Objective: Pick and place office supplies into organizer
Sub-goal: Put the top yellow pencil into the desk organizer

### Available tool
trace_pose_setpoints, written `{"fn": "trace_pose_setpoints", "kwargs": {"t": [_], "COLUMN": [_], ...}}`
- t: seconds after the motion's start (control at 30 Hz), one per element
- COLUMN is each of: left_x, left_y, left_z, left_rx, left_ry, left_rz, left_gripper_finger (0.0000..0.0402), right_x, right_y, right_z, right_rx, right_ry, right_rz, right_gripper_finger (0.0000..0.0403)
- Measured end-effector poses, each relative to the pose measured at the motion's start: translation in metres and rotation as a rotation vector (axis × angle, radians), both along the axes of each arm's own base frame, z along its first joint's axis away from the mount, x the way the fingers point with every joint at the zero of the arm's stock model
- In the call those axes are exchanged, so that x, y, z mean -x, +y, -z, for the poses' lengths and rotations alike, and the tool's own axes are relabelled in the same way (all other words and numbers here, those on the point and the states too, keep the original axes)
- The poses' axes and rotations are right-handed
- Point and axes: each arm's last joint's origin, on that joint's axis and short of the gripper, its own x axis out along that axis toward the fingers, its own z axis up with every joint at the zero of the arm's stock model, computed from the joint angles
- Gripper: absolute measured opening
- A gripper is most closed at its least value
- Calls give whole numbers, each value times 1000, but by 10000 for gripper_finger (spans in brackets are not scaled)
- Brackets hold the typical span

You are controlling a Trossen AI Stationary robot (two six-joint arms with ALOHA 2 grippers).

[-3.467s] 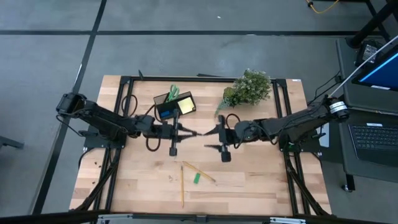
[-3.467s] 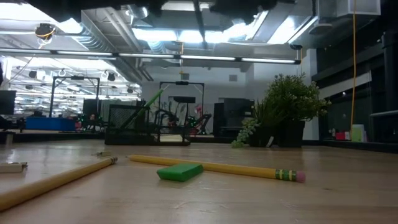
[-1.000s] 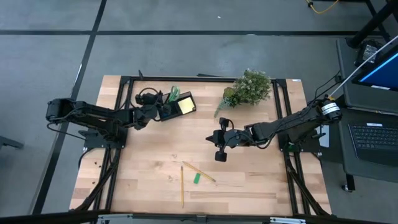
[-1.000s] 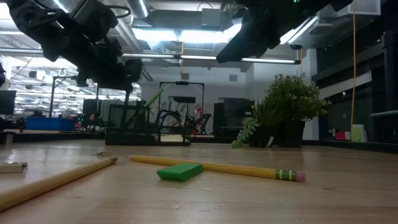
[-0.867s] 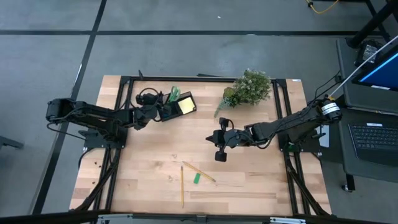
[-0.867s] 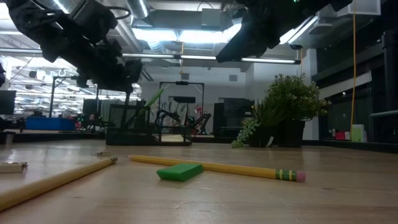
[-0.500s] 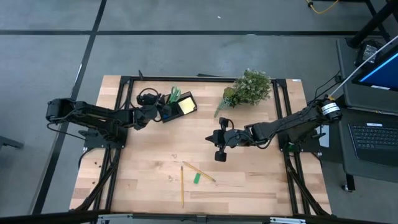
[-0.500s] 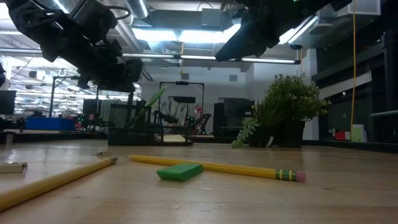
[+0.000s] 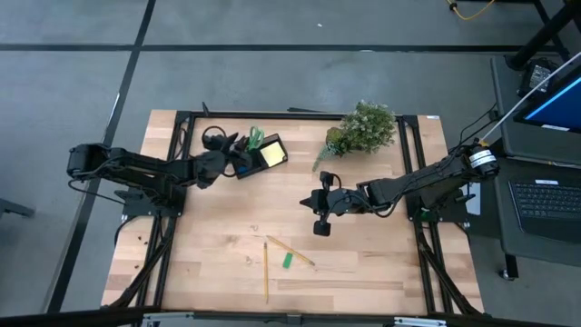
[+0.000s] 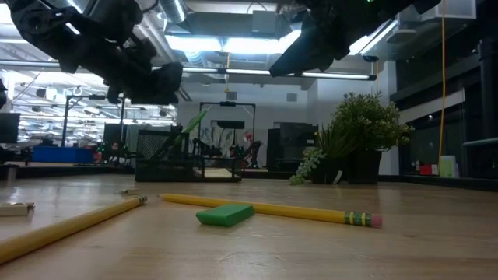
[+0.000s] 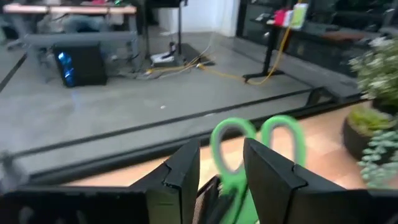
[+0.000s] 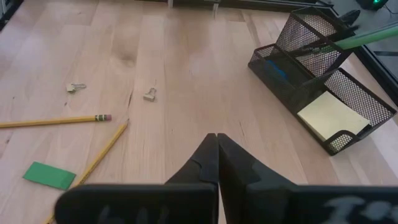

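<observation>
1. The organizer (image 9: 257,154) stands at the bench's far edge, left of the plant (image 9: 363,127). The green-handled scissors (image 9: 253,138) stand in its tall mesh part, handles up, and the sticky-note pad (image 12: 334,116) lies in the low tray at the end nearer the plant. A small blue block (image 12: 277,69) shows in the front left compartment.
2. The left hand (image 9: 238,158) hangs over the organizer's left end, just beside the scissors. In its wrist view the two dark fingers (image 11: 183,169) stand apart with the scissor handles (image 11: 258,142) showing beyond them; nothing is gripped.
3. That wrist view is blurred, and the organizer below the fingers is cut off.
4. The right hand (image 9: 319,224) hovers toward the bench's middle, well to the front and right of the organizer, fingers pressed together and empty.
5. In front of the organizer, near the bench's front, lie two yellow pencils (image 9: 266,272) and a small green block (image 9: 287,261). Two small clips (image 12: 149,94) lie just to the left of them.
6. The bench (image 9: 381,263) is pale wood on a black frame, over grey floor; a laptop (image 9: 547,198) sits far to the right of the organizer.
</observation>
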Motion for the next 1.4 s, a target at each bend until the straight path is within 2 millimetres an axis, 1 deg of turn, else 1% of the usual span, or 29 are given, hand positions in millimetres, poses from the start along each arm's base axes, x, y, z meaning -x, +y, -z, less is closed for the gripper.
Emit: {"fn": "trace_pose_setpoints", "kwargs": {"t": [0.2, 0.33, 0.53, 0.7, 0.9, 0.97, 1.03, 1.17, 1.27, 1.4], "left_x": [0, 2, 2, 1, 1, 2, 3, 5, 7, 10], "left_y": [-2, -9, -32, -55, -81, -88, -94, -103, -110, -118], "left_z": [-11, -19, -32, -34, -33, -33, -34, -34, -34, -34], "left_rx": [-25, -31, -61, -80, -72, -71, -76, -92, -88, -90], "left_ry": [-54, -87, -103, -90, -88, -90, -95, -82, -86, -84], "left_rz": [65, 151, 402, 590, 747, 779, 809, 860, 890, 937], "left_gripper_finger": [118, 117, 100, 74, 36, 20, 6, 3, 1, 2], "right_x": [0, 0, 0, 2, 8, 7, 9, 7, -1, -12], "right_y": [0, 0, 5, 14, 36, 45, 53, 70, 83, 103], "right_z": [0, 0, 1, 1, 3, 0, -2, -4, -5, 0], "right_rx": [0, -1, -84, -125, -164, -188, -195, -191, -207, -205], "right_ry": [0, 0, 21, 32, 70, 84, 133, 228, 277, 372], "right_rz": [0, -1, -127, -208, -236, -212, -175, -120, -96, -66], "right_gripper_finger": [3, 3, 3, 3, 2, 2, 2, 2, 2, 2]}}
